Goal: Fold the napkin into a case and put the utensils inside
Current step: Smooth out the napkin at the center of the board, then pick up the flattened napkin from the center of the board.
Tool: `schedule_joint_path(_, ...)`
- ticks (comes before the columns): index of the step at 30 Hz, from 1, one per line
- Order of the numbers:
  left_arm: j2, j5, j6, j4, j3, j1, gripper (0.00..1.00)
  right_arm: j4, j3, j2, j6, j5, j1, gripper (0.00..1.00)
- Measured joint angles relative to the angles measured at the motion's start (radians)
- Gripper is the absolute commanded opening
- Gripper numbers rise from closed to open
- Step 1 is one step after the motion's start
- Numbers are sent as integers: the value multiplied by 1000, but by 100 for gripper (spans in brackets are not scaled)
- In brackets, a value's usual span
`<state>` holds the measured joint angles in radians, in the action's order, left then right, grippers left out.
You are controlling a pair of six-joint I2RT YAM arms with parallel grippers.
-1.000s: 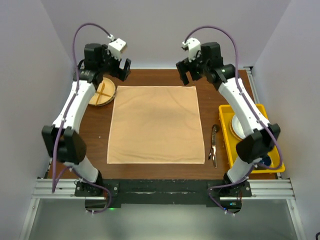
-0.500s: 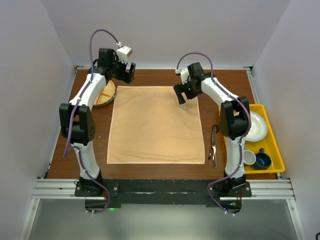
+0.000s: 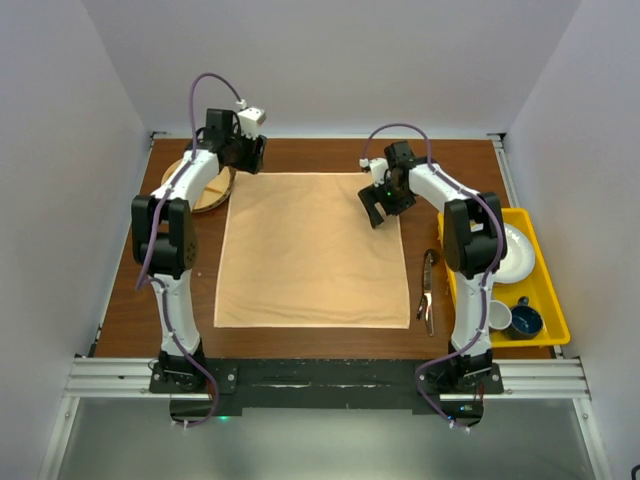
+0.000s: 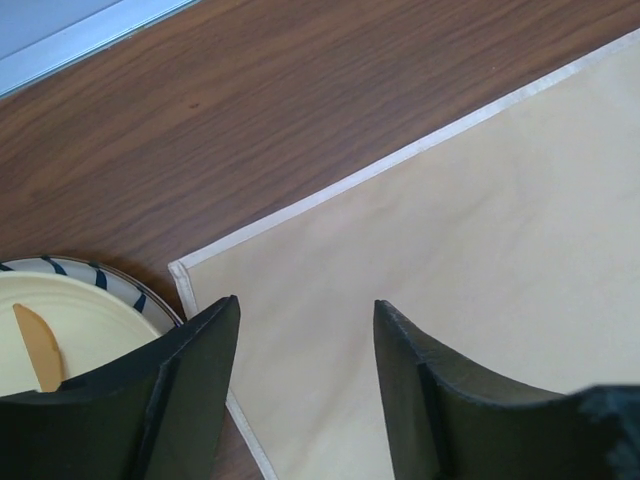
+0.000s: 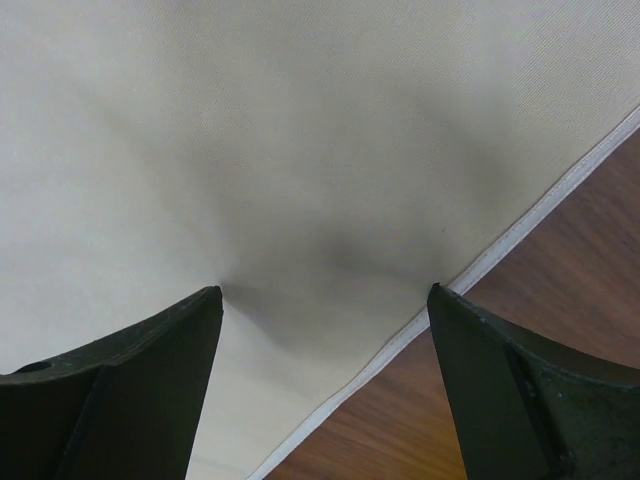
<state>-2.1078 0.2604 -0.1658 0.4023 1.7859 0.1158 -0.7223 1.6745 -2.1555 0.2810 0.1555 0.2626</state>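
The peach-orange napkin (image 3: 312, 250) lies flat and unfolded on the brown table; no case is in view. My left gripper (image 3: 247, 158) hangs low over its far left corner. In the left wrist view it (image 4: 305, 312) is open, one finger over the napkin (image 4: 480, 220) and the other across its edge near that corner. My right gripper (image 3: 380, 207) is down on the napkin's right edge near the far right corner. Seen from the right wrist, it (image 5: 325, 292) is open and wide, one tip on the napkin (image 5: 300, 130) and the other at the hem. The dark utensils (image 3: 428, 290) lie right of the napkin.
A round cream plate (image 3: 203, 186) on a blue-patterned one, with pale wooden cutlery sits left of the napkin's far corner, beside my left gripper; its rim (image 4: 110, 280) shows in the left wrist view. A yellow tray (image 3: 552, 322) holding a white dish and cups stands at the right edge.
Both arms have stretched out and come down toward the napkin's far corners. My left jaws have narrowed; the right ones stay wide.
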Motion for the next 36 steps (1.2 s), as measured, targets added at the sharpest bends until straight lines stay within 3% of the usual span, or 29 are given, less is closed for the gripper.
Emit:
schedule_joint_path(10,-85,-15,2,-21,50,-7,50,-31,-60,48,4,11,-37,89)
schedule_joint_path(17,-151,-46,0,-36,92,-10,42,-18,-32,90,-56,50,-59,89)
schedule_joint_path(25,-235,-98,2,-61,174,-17,37,120,83,103,-204,17,-98,76)
schedule_joint_path(36,-290,-111,2,-87,203,-36,36,221,233,-102,-294,-53,-143,63)
